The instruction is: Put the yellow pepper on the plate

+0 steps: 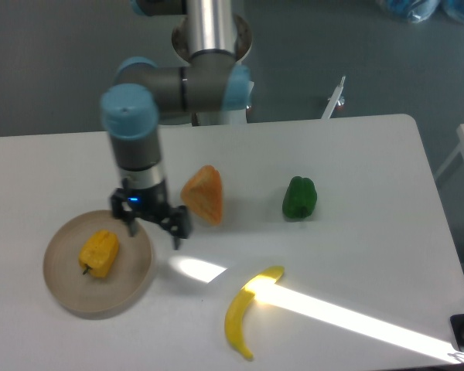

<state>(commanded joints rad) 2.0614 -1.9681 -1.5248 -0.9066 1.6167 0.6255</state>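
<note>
Spread wide and holding nothing, the gripper (156, 228) hung just past the right rim of the plate (62, 294), its two dark fingers (179, 229) pointing down toward the white table (356, 154). It was clear of the dish and touched no object that could be seen.

The yellow pepper (99, 252) lay on the plate, near its centre, on its side with the short dark stem toward the front edge. Nothing else shared the plate with it.

An orange wedge (203, 194) stood just to the right of the gripper, close beside the fingers but apart from them; it was the nearest thing to the arm (135, 131). A green pepper (299, 197) sat farther right, well apart from the wedge. A yellow banana (243, 313) curved along the front of the table, with a bright band of sunlight (348, 317) crossing its upper end and a smaller patch of light (197, 269) lying between it and the plate. The arm's base column (213, 46) rose behind the table's far edge.
</note>
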